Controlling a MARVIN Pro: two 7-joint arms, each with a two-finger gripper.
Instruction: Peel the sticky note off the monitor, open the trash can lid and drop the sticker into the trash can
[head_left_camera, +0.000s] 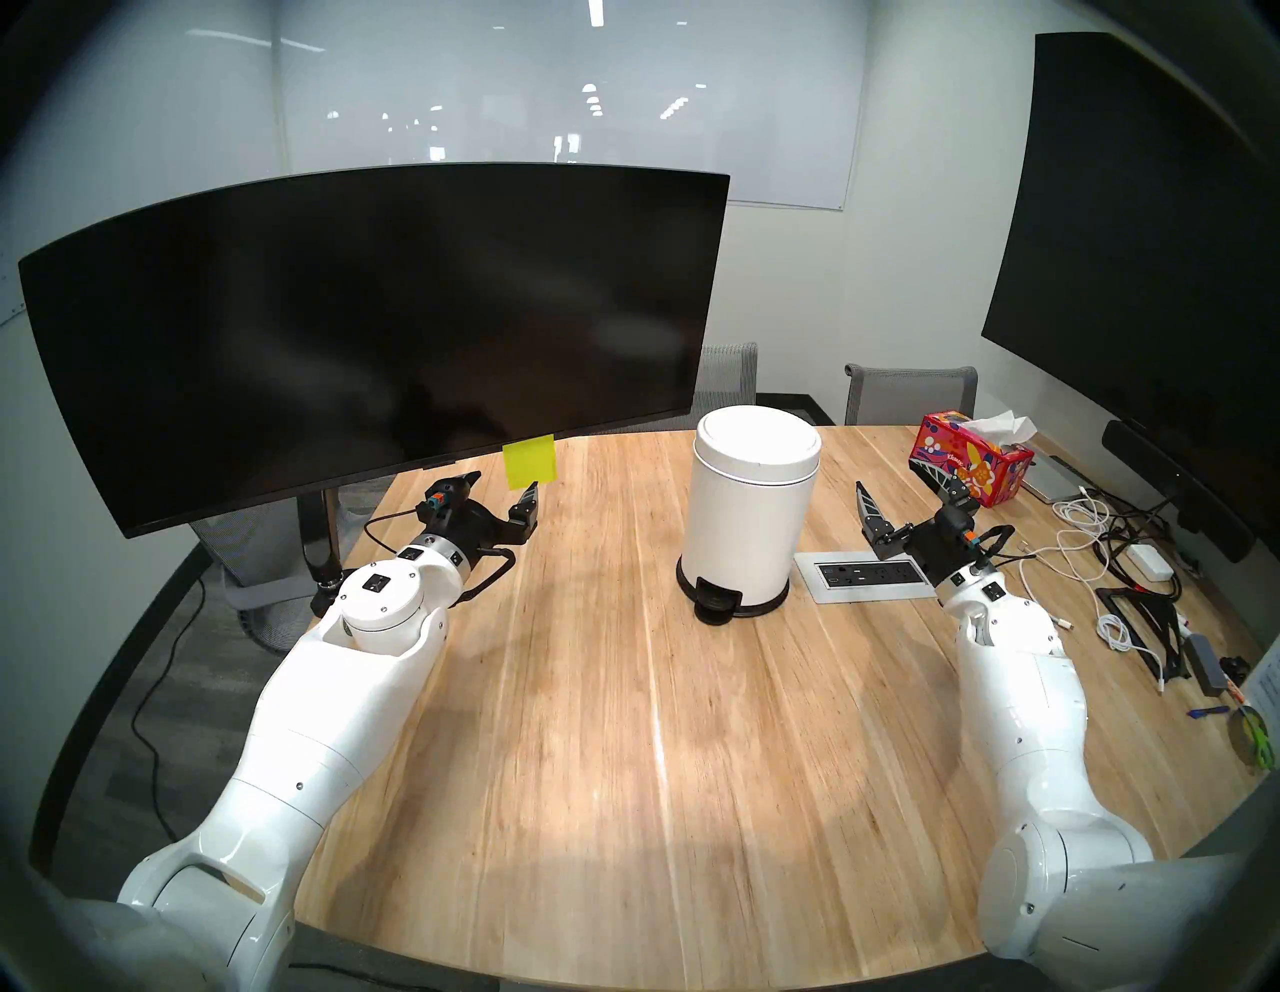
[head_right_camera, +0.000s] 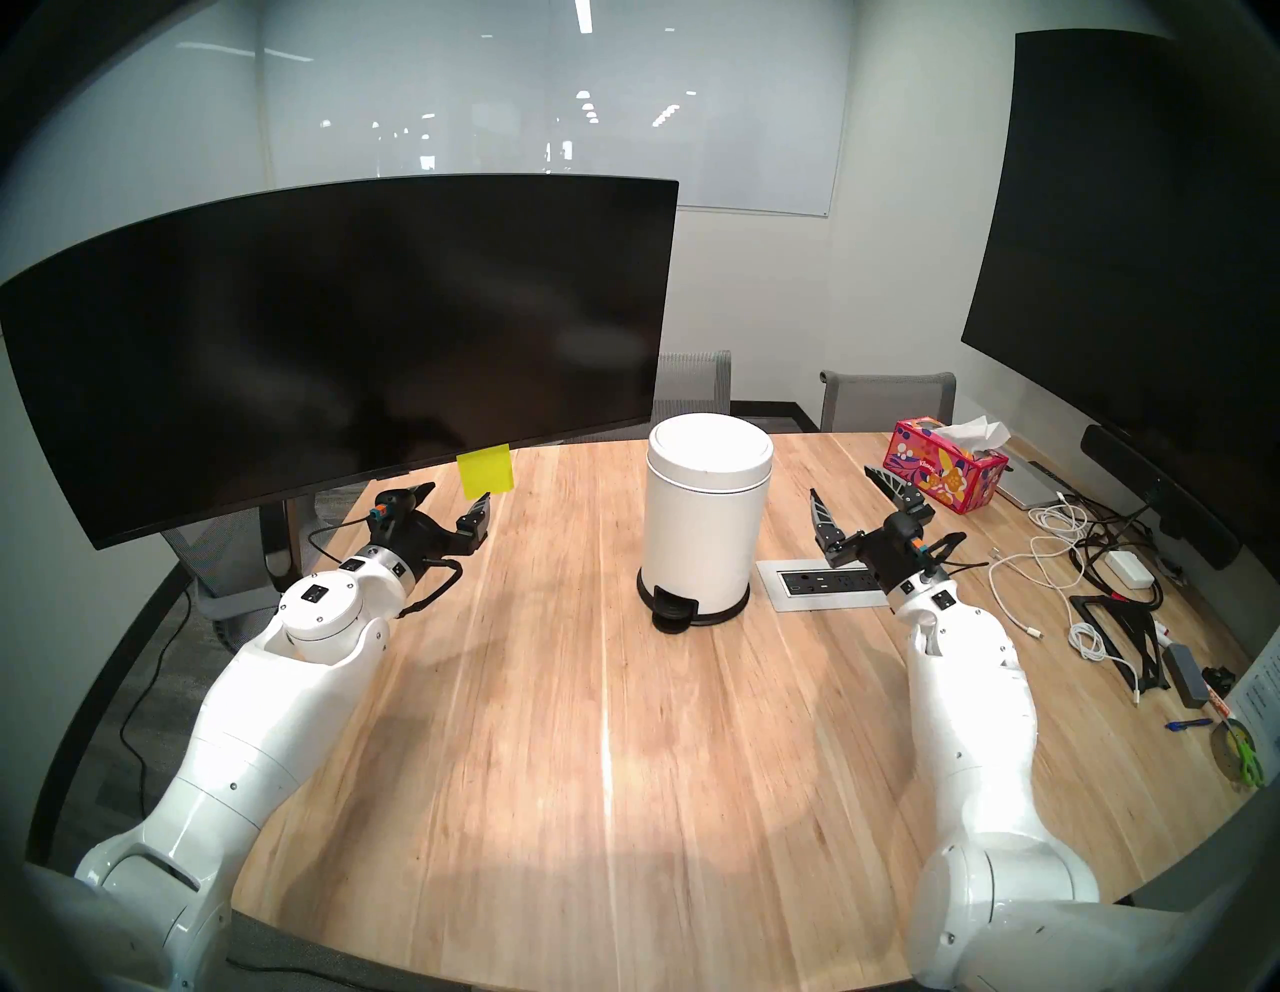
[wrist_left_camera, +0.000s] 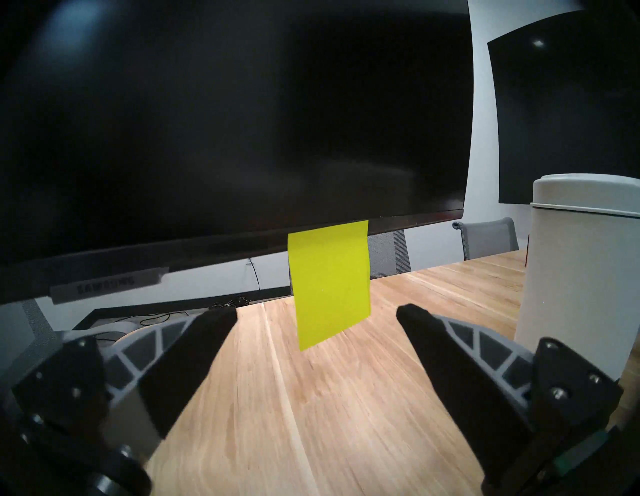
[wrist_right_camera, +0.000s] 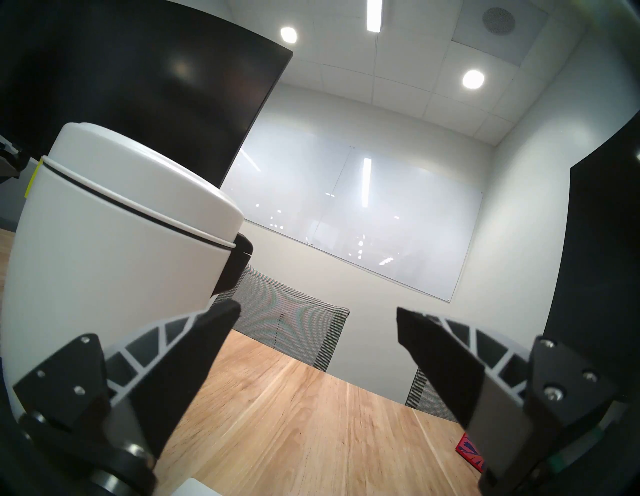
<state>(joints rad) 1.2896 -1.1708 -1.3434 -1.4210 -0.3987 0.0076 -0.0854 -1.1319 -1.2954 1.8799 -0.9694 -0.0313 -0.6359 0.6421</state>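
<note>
The yellow-green sticky note (head_left_camera: 530, 461) (wrist_left_camera: 329, 284) hangs by its top edge from the lower bezel of the wide curved monitor (head_left_camera: 374, 325). My left gripper (head_left_camera: 503, 485) (wrist_left_camera: 316, 311) is open just in front of the note's lower edge. One finger stands on each side and neither touches the paper. The white trash can (head_left_camera: 748, 526) stands mid-table with its domed lid (head_left_camera: 758, 443) (wrist_right_camera: 145, 173) down. My right gripper (head_left_camera: 890, 478) (wrist_right_camera: 315, 310) is open and empty, to the right of the can and apart from it.
A red patterned tissue box (head_left_camera: 973, 457) sits at the back right, beside a large flat black screen (head_left_camera: 1143, 277). A power outlet panel (head_left_camera: 862, 575) is set in the table by the can. Tangled cables (head_left_camera: 1108, 540) and small items cover the right edge. Grey chairs (head_left_camera: 911, 391) stand behind.
</note>
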